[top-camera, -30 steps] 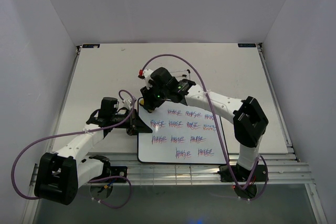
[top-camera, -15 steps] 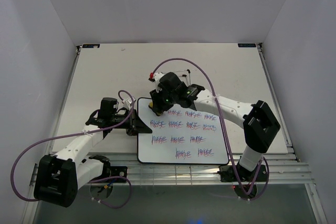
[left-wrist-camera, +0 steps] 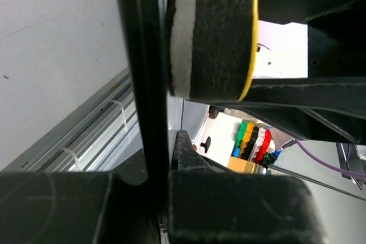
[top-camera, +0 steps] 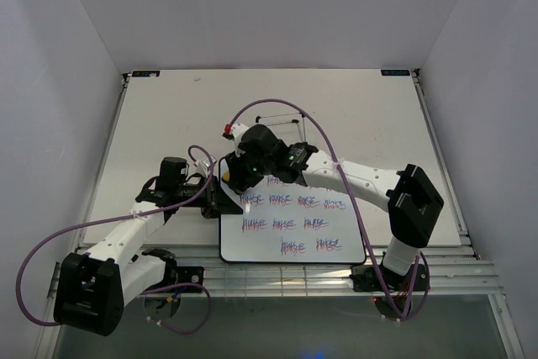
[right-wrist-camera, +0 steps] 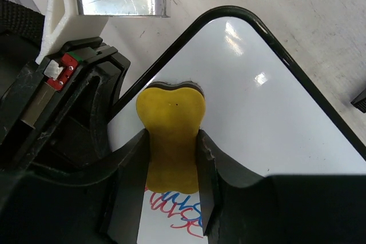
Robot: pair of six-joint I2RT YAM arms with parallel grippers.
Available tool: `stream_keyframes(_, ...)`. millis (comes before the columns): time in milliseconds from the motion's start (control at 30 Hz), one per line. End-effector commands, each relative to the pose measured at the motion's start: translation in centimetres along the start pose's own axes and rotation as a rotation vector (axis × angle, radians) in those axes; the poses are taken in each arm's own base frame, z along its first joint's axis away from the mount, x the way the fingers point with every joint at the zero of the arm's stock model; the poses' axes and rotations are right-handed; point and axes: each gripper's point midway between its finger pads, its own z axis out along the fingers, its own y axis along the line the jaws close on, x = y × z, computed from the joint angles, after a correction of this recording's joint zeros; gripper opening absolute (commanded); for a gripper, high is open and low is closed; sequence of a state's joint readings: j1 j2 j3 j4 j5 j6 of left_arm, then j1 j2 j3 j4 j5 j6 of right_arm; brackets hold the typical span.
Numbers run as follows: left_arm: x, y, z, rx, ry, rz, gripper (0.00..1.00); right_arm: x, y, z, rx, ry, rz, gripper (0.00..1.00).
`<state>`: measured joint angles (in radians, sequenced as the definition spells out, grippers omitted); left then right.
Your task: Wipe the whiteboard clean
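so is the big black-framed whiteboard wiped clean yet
Not clean. The whiteboard carries rows of red-blue scribbles; only the corner by the yellow bone-shaped eraser and the front left corner are bare.

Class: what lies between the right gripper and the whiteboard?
A yellow eraser, held in the right gripper against the whiteboard; the right wrist view shows it.

Bright, even light; glare spots on the whiteboard (right-wrist-camera: pixel 269 118) (right wrist view), left wrist view sharp.

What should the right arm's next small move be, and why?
Probably drag the eraser, clamped in the right gripper, toward its wrist over the nearest scribbles. It rests at a clean corner of the whiteboard, and four rows of ink are still unwiped.
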<state>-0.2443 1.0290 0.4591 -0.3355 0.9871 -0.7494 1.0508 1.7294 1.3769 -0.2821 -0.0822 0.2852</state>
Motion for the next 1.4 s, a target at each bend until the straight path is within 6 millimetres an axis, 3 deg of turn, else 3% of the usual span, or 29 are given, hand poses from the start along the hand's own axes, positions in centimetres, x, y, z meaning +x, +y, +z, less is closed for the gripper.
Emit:
stream_keyframes(0, -3.3, 3.3, -0.2, -0.214, -0.186, 0.073, 0.00, 4.3, -1.3, 1.1, 0.013, 0.128, 0.047, 0.25)
stream_keyframes(67, -3.4, 3.3, -0.3, -0.216, -0.188, 0.073, 0.00, 6.1, -4.0, 0.5, 0.059, 0.155, 0.093, 0.25)
stream_keyframes(133, -3.4, 3.3, -0.3, -0.224, -0.192, 0.072, 0.00, 6.5, -6.5, -1.0, 0.100, 0.142, 0.137, 0.25)
stream_keyframes(167, -3.5, 3.4, -0.3, -0.226, -0.194, 0.072, 0.00, 8.0, -7.4, -1.8, 0.115, 0.158, 0.154, 0.25)
stream_keyframes(267, -3.6, 3.4, -0.3, -0.230, -0.196, 0.073, 0.00, 9.1, -10.2, -3.8, 0.162, 0.146, 0.203, 0.25)
stream_keyframes(300, -3.7, 3.5, -0.3, -0.233, -0.196, 0.069, 0.00, 11.0, -11.1, -4.3, 0.175, 0.174, 0.218, 0.25)
stream_keyframes(333, -3.7, 3.6, -0.3, -0.236, -0.197, 0.068, 0.00, 11.6, -12.6, -5.0, 0.201, 0.171, 0.250, 0.25)
stream_keyframes(433, -3.7, 3.6, -0.4, -0.235, -0.201, 0.069, 0.00, 14.2, -14.7, -6.6, 0.230, 0.178, 0.313, 0.25)
stream_keyframes(567, -3.7, 3.6, -0.3, -0.231, -0.196, 0.071, 0.00, 14.1, -13.8, -6.6, 0.171, 0.174, 0.316, 0.25)
stream_keyframes(700, -3.8, 3.4, -0.2, -0.225, -0.185, 0.073, 0.00, 11.7, -12.0, -5.6, 0.130, 0.148, 0.281, 0.24)
stream_keyframes(800, -3.8, 3.3, -0.3, -0.221, -0.189, 0.080, 0.00, 9.1, -9.8, -4.5, 0.086, 0.124, 0.240, 0.24)
stream_keyframes(967, -4.2, 3.2, -0.4, -0.237, -0.206, 0.082, 0.00, 4.8, -4.2, -2.1, -0.021, 0.092, 0.150, 0.23)
stream_keyframes(1100, -4.4, 3.5, -0.3, -0.245, -0.202, 0.082, 0.00, 3.6, -1.3, -0.7, -0.080, 0.105, 0.112, 0.23)
stream_keyframes(1300, -5.4, 3.4, -0.8, -0.238, -0.219, 0.083, 0.00, 5.1, -4.2, -1.1, -0.019, 0.120, 0.143, 0.23)
stream_keyframes(1367, -5.8, 3.6, -1.0, -0.236, -0.218, 0.070, 0.00, 6.7, -6.6, -2.0, 0.031, 0.132, 0.181, 0.23)
